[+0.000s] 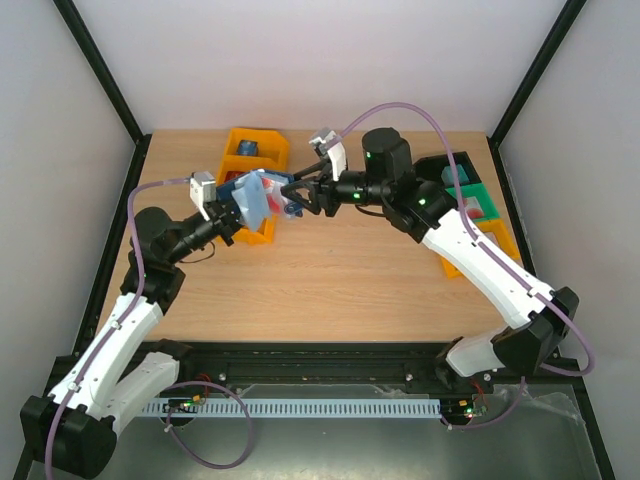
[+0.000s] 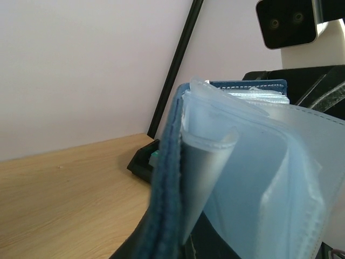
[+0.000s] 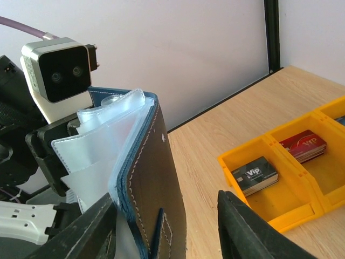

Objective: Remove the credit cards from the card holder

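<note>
Card holder [image 2: 167, 178] clenched in left gripper [image 1: 238, 208] | right gripper [image 1: 295, 192] released | wooden table [image 1: 340, 280] | white walls [image 1: 300, 60]

1 card holder [image 3: 153, 178]. Card stacks seen x3: dark card stack [image 3: 254, 175], red card stack [image 3: 304, 145], blue card stack. Bins x4: back yellow bin [image 1: 262, 135], right yellow bin [image 1: 497, 235], green bin [image 1: 472, 196], black bin [image 1: 445, 165]. Grippers x2: L gripper [image 1: 243, 207], R gripper [image 1: 292, 193]

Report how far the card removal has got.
Done: dark cards and red cards lie in separate compartments of the yellow bin. In hand: the left pincer holds the card holder upright and open; the right pincer stands open astride it. Left: a red-and-white card still shows in a clear sleeve; the rest is hidden.
</note>
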### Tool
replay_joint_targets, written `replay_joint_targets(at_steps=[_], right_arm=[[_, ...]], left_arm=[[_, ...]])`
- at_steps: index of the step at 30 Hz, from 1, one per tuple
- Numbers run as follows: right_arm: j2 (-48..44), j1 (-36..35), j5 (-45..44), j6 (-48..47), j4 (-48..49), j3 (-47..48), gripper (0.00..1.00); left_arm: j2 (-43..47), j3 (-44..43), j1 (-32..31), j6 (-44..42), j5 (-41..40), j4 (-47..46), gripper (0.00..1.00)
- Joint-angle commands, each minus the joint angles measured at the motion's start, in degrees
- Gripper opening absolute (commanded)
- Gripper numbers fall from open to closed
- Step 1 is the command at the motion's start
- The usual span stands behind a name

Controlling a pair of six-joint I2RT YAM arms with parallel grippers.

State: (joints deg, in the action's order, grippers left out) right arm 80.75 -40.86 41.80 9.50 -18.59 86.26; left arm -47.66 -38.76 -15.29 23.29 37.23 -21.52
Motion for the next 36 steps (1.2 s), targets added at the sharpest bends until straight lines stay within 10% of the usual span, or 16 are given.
replay_joint_targets(at_steps=[1, 4, 12, 15, 18, 25, 36], right_arm=[[0.9, -1.0, -0.4, 0.2, 2.9, -0.4, 0.48], [0.9, -1.9, -2.9, -0.1, 2.9, -0.7, 0.48], [2.4, -2.9, -6.6, 2.5, 5.0, -0.4, 0.02], [2.3, -3.5, -10.3, 3.1, 4.7, 0.0, 0.02], [3.8, -7.4, -19.8, 0.5, -0.1, 2.9, 0.02], [8.0, -12.5, -33.4, 0.6, -5.3, 9.4, 0.02], [6.6, -8.9, -17.9, 0.5, -2.9, 7.8, 0.02]], left_arm=[[0.6, 0.3, 0.1, 1.4, -0.9, -2.4, 0.02], [0.5, 0.4, 0.1, 1.8, -0.8, -2.7, 0.02], [0.4, 0.9, -0.1, 2.4, -0.9, -3.2, 0.06], [0.5, 1.1, -0.1, 0.5, -6.1, -1.2, 0.69], [0.7, 1.2, -0.1, -3.2, -7.0, -1.1, 0.99], [0.4, 0.6, -0.4, -6.1, -11.3, 0.4, 1.00], [1.6, 0.5, 0.5, -2.9, -8.4, 1.8, 0.70]])
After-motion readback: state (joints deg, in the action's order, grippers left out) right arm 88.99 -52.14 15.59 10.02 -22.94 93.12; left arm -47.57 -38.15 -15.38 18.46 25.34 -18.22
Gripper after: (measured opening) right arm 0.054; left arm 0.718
